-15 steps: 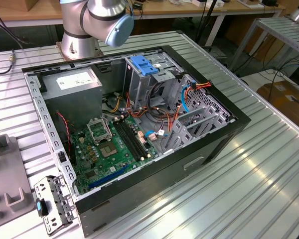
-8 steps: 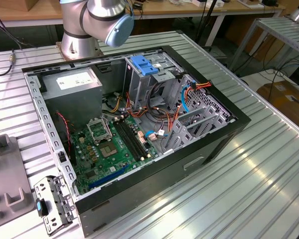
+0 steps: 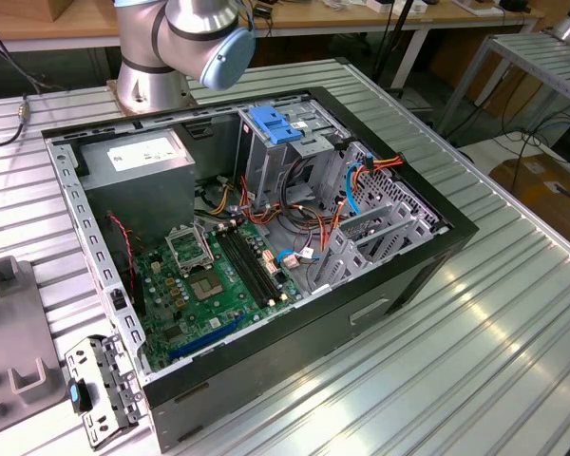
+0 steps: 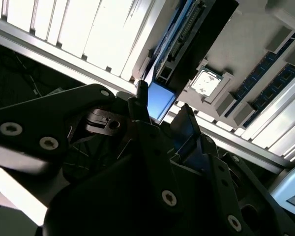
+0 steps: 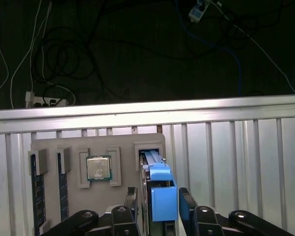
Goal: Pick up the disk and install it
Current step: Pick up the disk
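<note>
In both wrist views the disk (image 5: 160, 189) stands on edge in a slot of a grey holder tray (image 5: 123, 142); its blue carrier frame (image 4: 160, 101) faces the gripper. My gripper (image 5: 159, 202) is at the disk's upper end. Its black fingers (image 5: 185, 202) sit on either side of the blue frame, part open and not yet shut on the disk. The disk's lower part is still inside the slot. In the exterior view the open computer case (image 3: 266, 247) lies on the ribbed metal table.
The holder tray also carries a processor chip (image 5: 99, 168) and memory sticks (image 5: 35, 189). Inside the case are a metal drive cage with a blue handle (image 3: 275, 123), a grey power-supply box (image 3: 138, 157), the green motherboard (image 3: 209, 275) and loose cables (image 3: 361, 176). A metal bracket (image 3: 100, 389) lies beside the case.
</note>
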Tool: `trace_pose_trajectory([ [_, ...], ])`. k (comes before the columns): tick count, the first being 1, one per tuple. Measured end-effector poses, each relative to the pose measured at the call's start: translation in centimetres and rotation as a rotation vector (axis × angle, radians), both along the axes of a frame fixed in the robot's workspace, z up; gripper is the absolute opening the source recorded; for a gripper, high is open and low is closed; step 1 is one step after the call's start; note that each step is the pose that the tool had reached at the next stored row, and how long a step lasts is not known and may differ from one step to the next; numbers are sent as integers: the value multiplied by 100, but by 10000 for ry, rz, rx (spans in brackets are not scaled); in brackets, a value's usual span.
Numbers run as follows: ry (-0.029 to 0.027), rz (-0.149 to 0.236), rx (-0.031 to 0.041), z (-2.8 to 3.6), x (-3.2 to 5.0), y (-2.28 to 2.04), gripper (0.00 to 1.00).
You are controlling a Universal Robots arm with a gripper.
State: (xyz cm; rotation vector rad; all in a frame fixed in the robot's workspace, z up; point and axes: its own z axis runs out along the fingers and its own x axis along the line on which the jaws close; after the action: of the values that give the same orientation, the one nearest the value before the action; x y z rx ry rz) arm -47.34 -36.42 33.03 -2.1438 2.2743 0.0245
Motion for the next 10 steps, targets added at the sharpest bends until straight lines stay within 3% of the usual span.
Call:
trace_pose_trajectory([
  [6, 1, -1, 10, -58, -1, 8, 47],
  [10, 1, -1, 10, -134, -1, 9, 47],
])
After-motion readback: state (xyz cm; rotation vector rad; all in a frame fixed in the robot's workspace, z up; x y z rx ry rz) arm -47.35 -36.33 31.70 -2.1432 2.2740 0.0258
